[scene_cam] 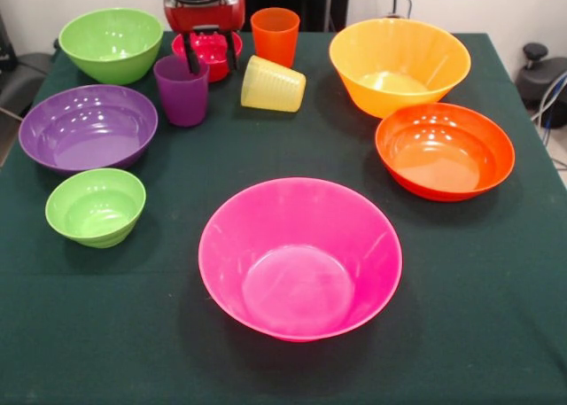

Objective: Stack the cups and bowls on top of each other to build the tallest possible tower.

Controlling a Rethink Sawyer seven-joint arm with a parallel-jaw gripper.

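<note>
bowls 7, all apart on table: pink [299,258] nearest, orange-red [444,150], yellow-orange [400,66], purple [88,127], two green [111,43] [95,206], red [206,54] | cups 3: purple [181,89] and orange [275,36] upright, yellow [273,84] tipped | gripper [210,58] spread over red bowl, empty

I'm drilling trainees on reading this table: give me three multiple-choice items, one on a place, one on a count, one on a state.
1. Where is the end effector?
A. over the small red bowl
B. over the pink bowl
C. over the orange-red bowl

2. How many green bowls?
A. one
B. two
C. three

3. How is the yellow cup placed?
A. upright
B. nested
C. on its side

A: its fingers reach down at that bowl.
B: far one, near one.
C: it lies tipped over.
</note>
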